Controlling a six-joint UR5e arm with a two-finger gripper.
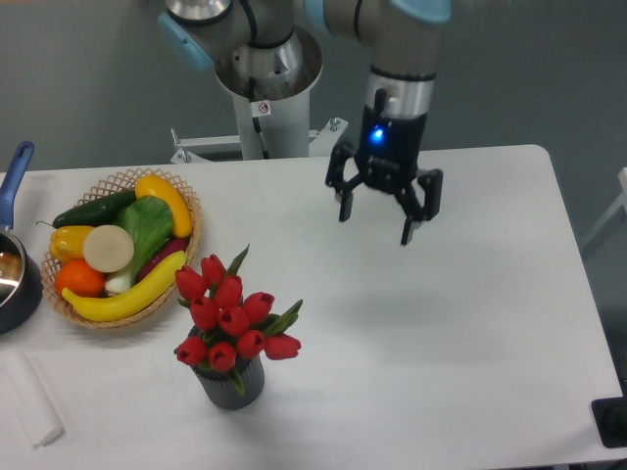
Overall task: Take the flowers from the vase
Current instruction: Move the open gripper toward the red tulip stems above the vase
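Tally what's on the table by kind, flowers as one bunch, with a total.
Flowers: 1 bunch
Vase: 1
Wicker basket of fruit and vegetables: 1
Pot with blue handle: 1
White cloth-like thing at the front left edge: 1
Total: 5
The gripper is open, empty, above the table.
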